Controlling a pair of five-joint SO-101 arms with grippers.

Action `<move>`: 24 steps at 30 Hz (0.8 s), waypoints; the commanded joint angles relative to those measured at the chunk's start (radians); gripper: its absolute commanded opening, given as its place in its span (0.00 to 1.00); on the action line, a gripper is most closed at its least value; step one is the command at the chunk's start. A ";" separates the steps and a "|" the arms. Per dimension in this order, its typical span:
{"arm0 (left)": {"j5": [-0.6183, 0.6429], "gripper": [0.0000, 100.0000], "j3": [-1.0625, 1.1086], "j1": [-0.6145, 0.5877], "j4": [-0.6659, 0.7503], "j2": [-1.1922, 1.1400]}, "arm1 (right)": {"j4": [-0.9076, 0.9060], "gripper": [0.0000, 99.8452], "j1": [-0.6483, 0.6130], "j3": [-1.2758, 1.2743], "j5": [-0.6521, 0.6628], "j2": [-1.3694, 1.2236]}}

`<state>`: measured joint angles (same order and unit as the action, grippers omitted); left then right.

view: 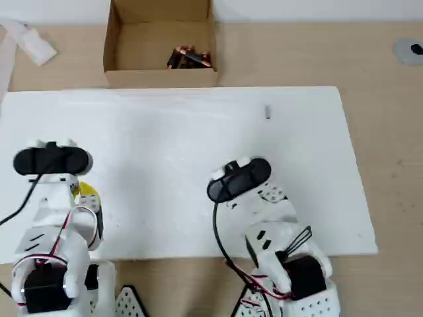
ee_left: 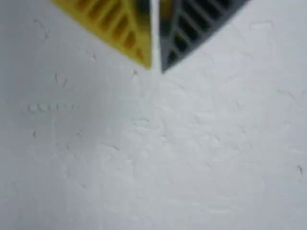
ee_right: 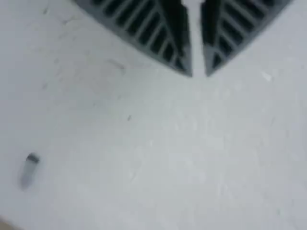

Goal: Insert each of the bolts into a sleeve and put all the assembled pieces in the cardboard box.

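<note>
Left gripper (ee_left: 156, 67) and right gripper (ee_right: 197, 73) sit clenched, empty. The small grey piece (view: 268, 112) could roll away if nudged.

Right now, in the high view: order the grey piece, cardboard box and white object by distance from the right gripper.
1. grey piece, on the mat just ahead of the right gripper.
2. cardboard box, beyond the mat's far edge.
3. white object, far left corner.
</note>
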<state>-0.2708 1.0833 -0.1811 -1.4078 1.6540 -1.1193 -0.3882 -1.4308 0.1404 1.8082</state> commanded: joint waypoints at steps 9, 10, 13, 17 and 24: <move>-0.003 0.01 0.256 -0.014 0.020 0.168 | 0.018 0.01 0.016 -0.127 0.011 0.113; 0.000 0.01 0.256 -0.014 0.021 0.168 | 0.018 0.01 0.016 -0.136 0.011 0.113; 0.060 0.01 0.265 -0.015 0.026 0.168 | -0.012 0.01 0.016 -0.145 0.011 0.113; 0.163 0.01 0.322 -0.015 0.028 0.168 | -0.055 0.01 0.016 -0.166 0.011 0.113; 0.224 0.01 0.463 -0.017 0.101 0.168 | -0.066 0.01 0.016 -0.222 0.011 0.113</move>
<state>-0.0621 1.5251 -0.1811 -1.3372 1.8151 -1.1822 -0.3882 -1.6471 0.1419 1.8082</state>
